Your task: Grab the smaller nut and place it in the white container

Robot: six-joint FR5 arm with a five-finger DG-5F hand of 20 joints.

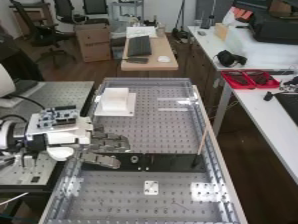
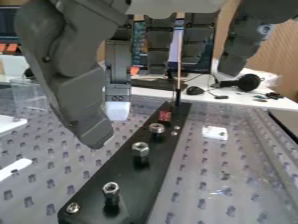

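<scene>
Smaller nut [image 2: 111, 188] on black bar [image 2: 132, 181], axis upright, hole facing up

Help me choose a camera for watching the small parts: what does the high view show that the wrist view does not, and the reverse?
High view: the red tray on the side bench and the cardboard box on the floor.
Wrist view: the smaller nut and the larger nut, standing on the black bar.
Both: the bearing, that bar, the robot hand and the headphones.
</scene>
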